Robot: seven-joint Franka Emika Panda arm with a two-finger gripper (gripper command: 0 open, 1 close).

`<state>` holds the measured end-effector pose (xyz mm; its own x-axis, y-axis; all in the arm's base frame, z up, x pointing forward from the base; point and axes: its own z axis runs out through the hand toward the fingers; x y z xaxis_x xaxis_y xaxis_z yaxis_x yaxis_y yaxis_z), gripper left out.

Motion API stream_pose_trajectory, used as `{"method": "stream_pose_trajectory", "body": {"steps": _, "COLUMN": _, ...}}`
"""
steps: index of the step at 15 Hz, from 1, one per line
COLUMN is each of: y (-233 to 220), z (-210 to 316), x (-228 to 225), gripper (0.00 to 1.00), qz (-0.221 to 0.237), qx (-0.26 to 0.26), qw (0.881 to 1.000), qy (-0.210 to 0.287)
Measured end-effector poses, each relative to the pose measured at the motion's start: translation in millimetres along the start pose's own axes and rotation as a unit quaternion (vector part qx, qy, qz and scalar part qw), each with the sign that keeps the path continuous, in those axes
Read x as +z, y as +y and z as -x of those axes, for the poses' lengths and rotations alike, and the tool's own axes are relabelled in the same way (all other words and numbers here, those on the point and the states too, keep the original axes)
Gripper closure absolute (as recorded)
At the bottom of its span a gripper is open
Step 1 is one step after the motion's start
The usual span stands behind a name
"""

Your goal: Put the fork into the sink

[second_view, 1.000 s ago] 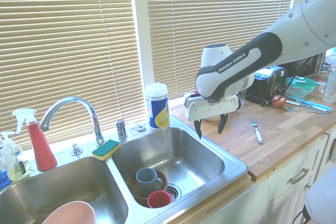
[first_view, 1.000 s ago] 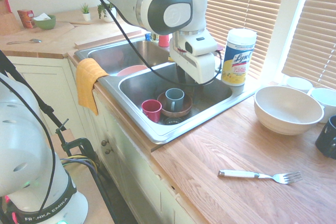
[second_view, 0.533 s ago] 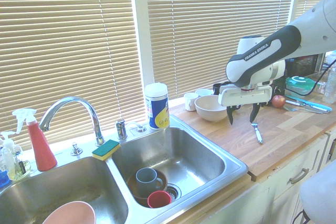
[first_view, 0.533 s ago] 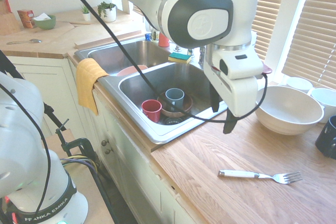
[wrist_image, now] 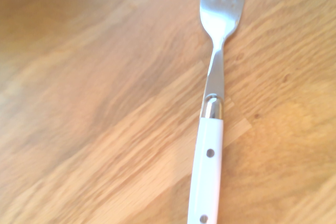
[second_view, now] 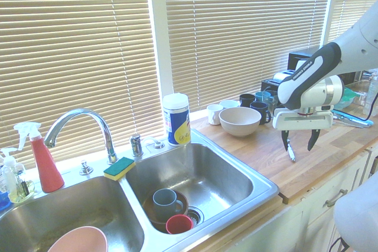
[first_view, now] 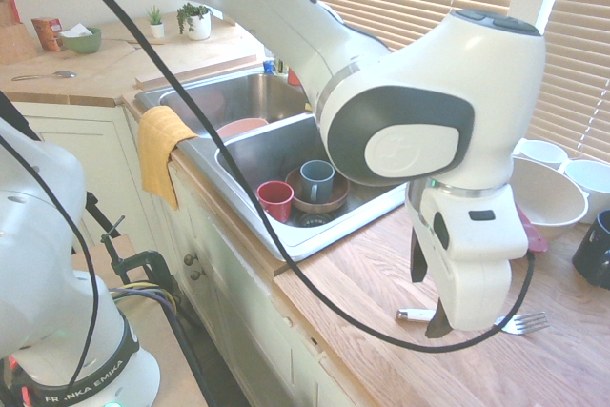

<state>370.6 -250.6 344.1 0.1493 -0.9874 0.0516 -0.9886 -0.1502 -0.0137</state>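
The fork (second_view: 291,155), white-handled with silver tines, lies flat on the wooden counter to the right of the sink (second_view: 227,176). My gripper (second_view: 299,141) hangs just above it, fingers open on either side of the handle, holding nothing. In the first exterior view the gripper (first_view: 428,288) covers the middle of the fork (first_view: 525,323), so only the handle's end and the tines show. The wrist view looks straight down on the fork (wrist_image: 212,129) against the wood grain. The steel double sink (first_view: 255,152) sits to the left in that first exterior view.
In the near basin stand a grey mug (second_view: 163,200) in a brown bowl and a red cup (second_view: 178,223). A large cream bowl (second_view: 240,120) and several mugs stand behind the fork by the window. A wipes canister (second_view: 176,119), sponge (second_view: 119,167) and yellow cloth (first_view: 160,145) border the sink.
The arm has swung from above the sink across the counter and come down over the fork. The fingers stayed open; the fork has not moved.
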Motion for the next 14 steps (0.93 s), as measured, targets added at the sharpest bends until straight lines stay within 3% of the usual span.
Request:
{"method": "stream_pose_trajectory", "body": {"steps": 1, "y": -1, "z": 0, "x": 4, "gripper": 0.00, "qz": 0.001, "qx": -0.001, "qw": 1.000, "qy": -0.001}}
{"method": "stream_pose_trajectory", "body": {"steps": 2, "y": -2, "z": -1, "x": 6, "gripper": 1.00, "qz": 0.000, "qx": -0.002, "qw": 1.000, "qy": 0.000}}
{"method": "stream_pose_trajectory", "body": {"steps": 14, "y": -27, "z": -2, "x": 24, "gripper": 1.00, "qz": -0.014, "qx": -0.002, "qw": 1.000, "qy": 0.002}}
